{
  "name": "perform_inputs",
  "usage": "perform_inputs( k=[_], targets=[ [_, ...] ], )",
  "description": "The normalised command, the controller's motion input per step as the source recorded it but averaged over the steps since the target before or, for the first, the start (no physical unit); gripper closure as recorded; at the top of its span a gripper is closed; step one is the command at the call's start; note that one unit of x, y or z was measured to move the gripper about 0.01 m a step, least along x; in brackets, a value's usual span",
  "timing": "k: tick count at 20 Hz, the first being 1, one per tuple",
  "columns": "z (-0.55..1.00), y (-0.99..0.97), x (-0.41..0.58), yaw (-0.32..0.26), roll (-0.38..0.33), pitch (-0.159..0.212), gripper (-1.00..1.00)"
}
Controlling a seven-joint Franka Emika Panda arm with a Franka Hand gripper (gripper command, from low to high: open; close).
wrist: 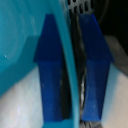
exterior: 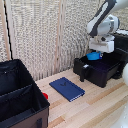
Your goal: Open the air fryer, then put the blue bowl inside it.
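Blue bowl [exterior: 93, 56] hangs over the pulled-out drawer of the air fryer [exterior: 100, 70], rim pinched btwn the fingers [wrist: 50, 75] of my gripper [exterior: 101, 50] — jaws clamped on it, per wrist view. Handle [exterior: 83, 73] juts from drawer front. Beyond: dark-blue book [exterior: 67, 88] on table [exterior: 95, 105], black crate [exterior: 20, 97] w/ red cup [exterior: 45, 95] beside it — exterior view's left.

Dark-blue book [exterior: 67, 88] flat beside black divided crate [exterior: 20, 97]; possibly red cup [exterior: 45, 95] between.

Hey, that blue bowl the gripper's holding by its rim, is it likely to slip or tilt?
The blue bowl looks smooth and thin-walled, so probably light but slippery. The fingers pinch only its rim, so it may tilt if jolted.
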Motion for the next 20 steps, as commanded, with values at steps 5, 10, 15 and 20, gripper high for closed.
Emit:
perform_inputs(
  k=[5,10,15,20],
  targets=[
    [-0.47,-0.04,0.000,0.015,-0.171,0.083,1.00],
    [-0.20,-0.04,0.055,0.006,-0.065,0.077,-1.00],
    [0.23,-0.04,0.069,-0.003,0.038,0.090,-1.00],
    [0.82,-0.05,0.096,0.002,0.070,0.074,-1.00]
  ],
)
